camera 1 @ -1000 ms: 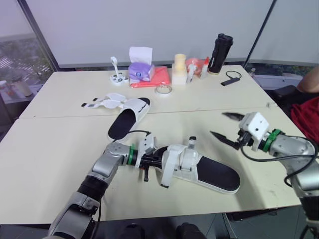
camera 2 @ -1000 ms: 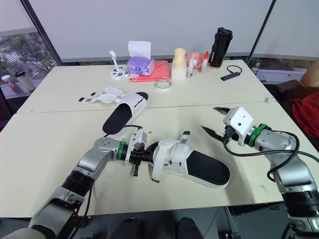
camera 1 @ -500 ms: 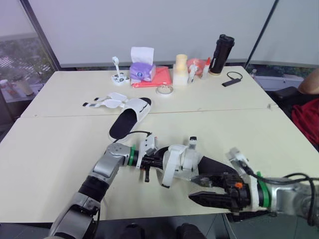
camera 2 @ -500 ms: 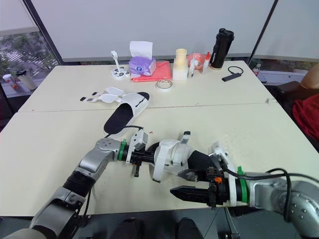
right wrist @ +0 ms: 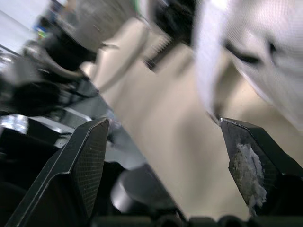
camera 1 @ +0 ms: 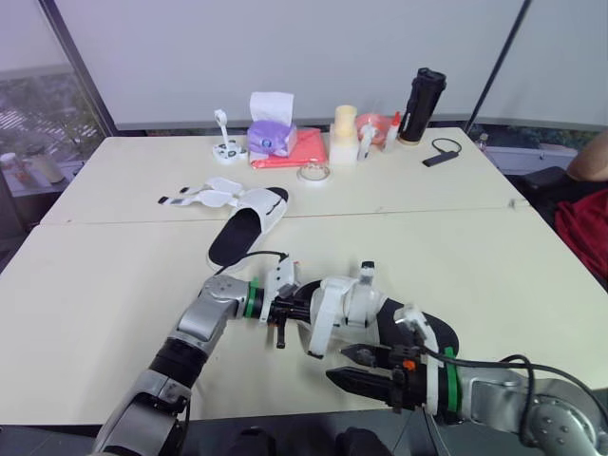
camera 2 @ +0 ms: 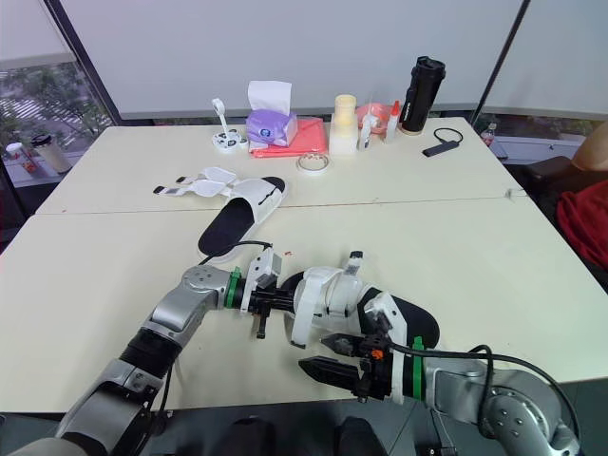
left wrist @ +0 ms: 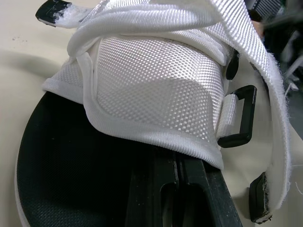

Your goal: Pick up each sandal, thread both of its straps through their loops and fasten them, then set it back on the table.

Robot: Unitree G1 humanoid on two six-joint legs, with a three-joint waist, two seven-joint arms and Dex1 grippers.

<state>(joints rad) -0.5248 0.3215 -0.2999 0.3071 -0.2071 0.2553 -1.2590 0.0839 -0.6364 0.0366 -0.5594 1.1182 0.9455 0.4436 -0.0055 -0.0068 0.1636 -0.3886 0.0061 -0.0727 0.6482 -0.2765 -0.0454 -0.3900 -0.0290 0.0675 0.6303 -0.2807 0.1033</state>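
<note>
Left eye view: 2 sandals on cream table point(camera 1: 85, 285). Near sandal point(camera 1: 344, 306), white mesh upper + black footbed, lies flat close to table's front edge, toe end toward robot's left, heel toward its right. Left gripper point(camera 1: 296, 311) is at the toe end, fingers drawn tight together and tucked under the mesh upper, shut on nothing. 1 strap point(camera 1: 367, 276) w/ black tip sticks up from the upper, unfastened.

Left wrist view: black rectangular loop point(left wrist: 241, 116) hangs off a short white tab on side of the upper. A wide white strap runs past beside it, not thru it.

Right gripper point(camera 2: 328, 355) sits low at table's front edge, just beside the near side of the sandal's upper, fingers spread wide, gripping nothing. Cannot tell if either finger touches the sandal. Right wrist view: its 2 fingers point(right wrist: 90, 161) stand well apart w/ table top and its edge btwn them, the blurred white upper beyond the right one.

Far sandal point(camera 1: 249, 220) lies further back, left of centre, well apart from both grippers. Its 2 straps point(camera 1: 195, 198) are splayed open on the table toward robot's left.

Back of table: purple tissue box point(camera 1: 269, 135) beside red cloth point(camera 1: 302, 147), tape roll point(camera 1: 312, 172) in front of them, black flask point(camera 1: 421, 91) upright, small black cable point(camera 1: 439, 152) to its right. Person's arm point(camera 1: 591, 157) at the right edge.
</note>
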